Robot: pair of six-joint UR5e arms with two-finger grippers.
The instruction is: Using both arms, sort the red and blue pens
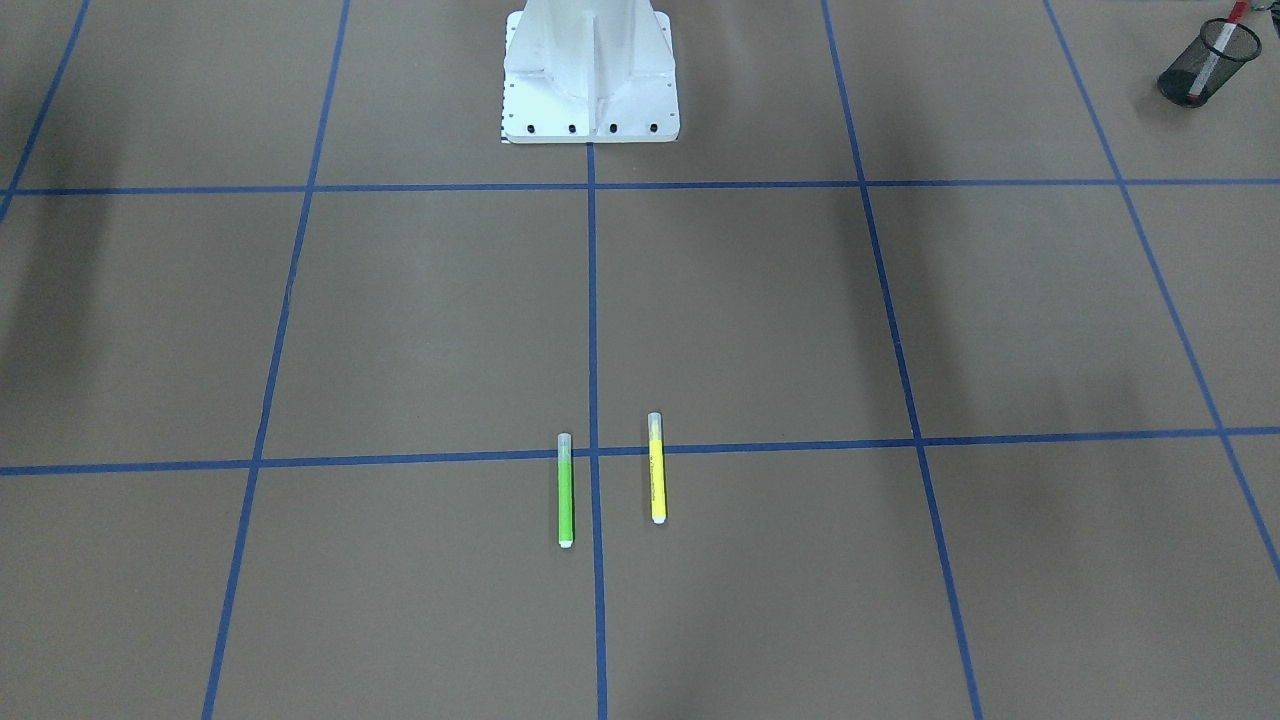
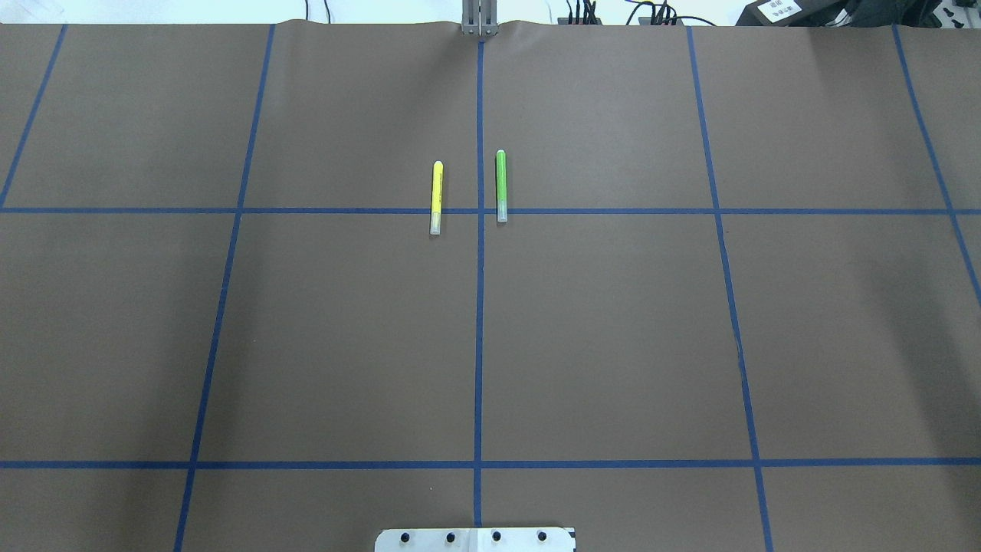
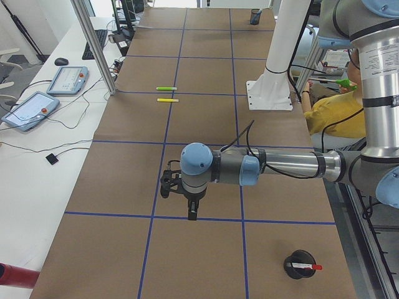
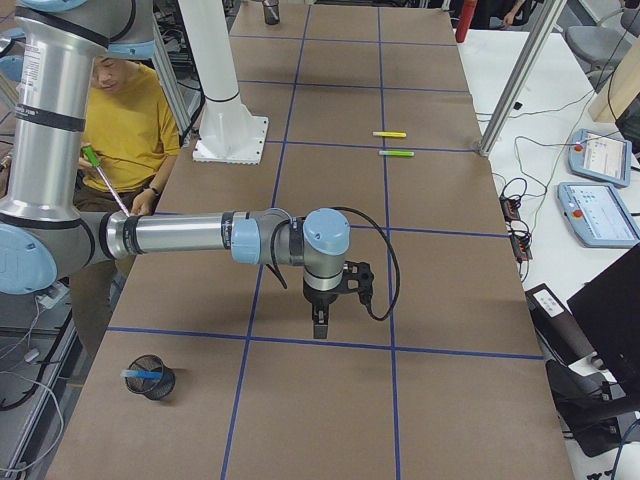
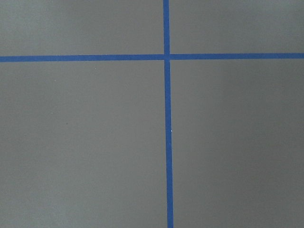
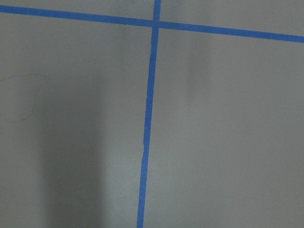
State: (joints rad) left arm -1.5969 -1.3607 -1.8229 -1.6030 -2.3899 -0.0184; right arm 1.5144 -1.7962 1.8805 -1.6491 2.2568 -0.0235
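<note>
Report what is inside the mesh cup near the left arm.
One white pen with a red cap, poking out of the mesh cup. The mesh obscures the cup's bottom.

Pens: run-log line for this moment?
red pen: in cup; blue pen: in other cup; green marker, yellow marker: on table; left gripper, right gripper: hovering

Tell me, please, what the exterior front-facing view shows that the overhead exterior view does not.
Only the front-facing view shows a black mesh cup holding the red-capped pen, on the robot's left. Only the overhead view shows cables past the far edge. Both show the green marker and the yellow marker, lying parallel on either side of the centre tape line, and the base of the white pedestal.
</note>
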